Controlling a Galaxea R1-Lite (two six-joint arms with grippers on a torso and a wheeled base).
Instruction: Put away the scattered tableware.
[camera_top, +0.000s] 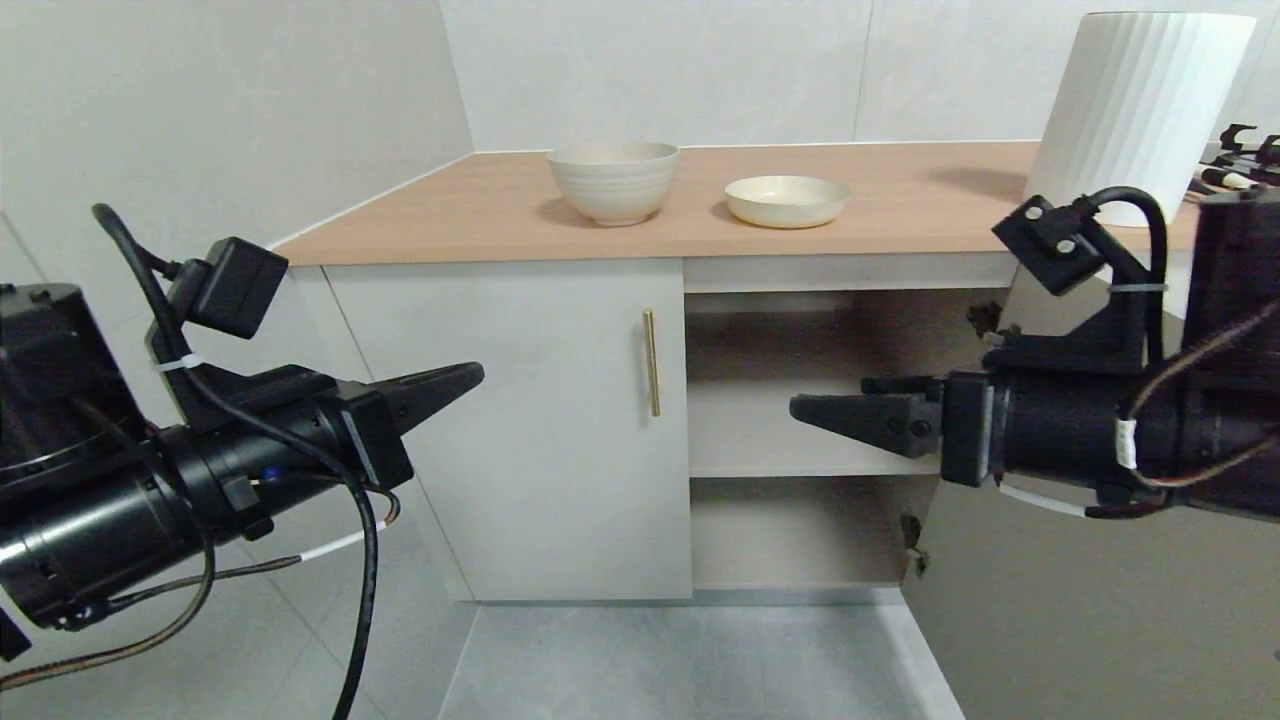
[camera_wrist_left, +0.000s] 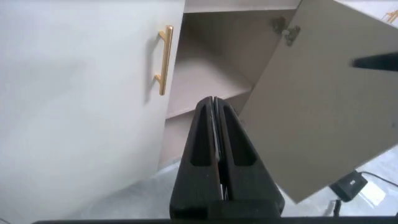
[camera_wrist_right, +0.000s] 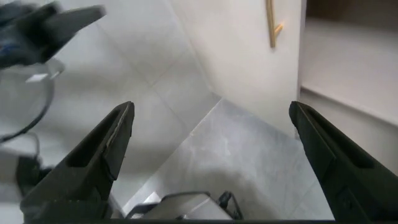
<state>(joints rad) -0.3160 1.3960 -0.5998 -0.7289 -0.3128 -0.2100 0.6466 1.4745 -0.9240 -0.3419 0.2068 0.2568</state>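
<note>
Head view: a wooden table (camera_top: 480, 215) tops a pale cupboard (camera_top: 520, 430), and both arms hang in front of the cupboard, below the table's edge.
Bowl: a deep cream bowl (camera_top: 613, 180) stands upright on the table, above the shut left door.
Dish: a shallow cream dish (camera_top: 787, 200) sits on the table near the bowl on its right, not touching it, above the open half of the cupboard.
Left gripper: the left gripper (camera_top: 465, 378) hovers in front of the shut door, level with the brass handle (camera_top: 651, 362). In the left wrist view its fingers (camera_wrist_left: 204, 134) are pressed together with nothing between them.
Right gripper: the right gripper (camera_top: 805, 408) points at the open compartment, level with the shelf (camera_top: 790, 430). In the right wrist view it (camera_wrist_right: 211, 115) is spread wide and holds nothing, with grey floor (camera_wrist_right: 236, 155) under it.
Cupboard door: the right door (camera_top: 1080, 600) is swung out toward the robot, beside the right arm. The shelf and the cupboard bottom are bare.
Vase: a tall white ribbed vase (camera_top: 1135, 100) stands at the table's right end, well apart from the dish.
</note>
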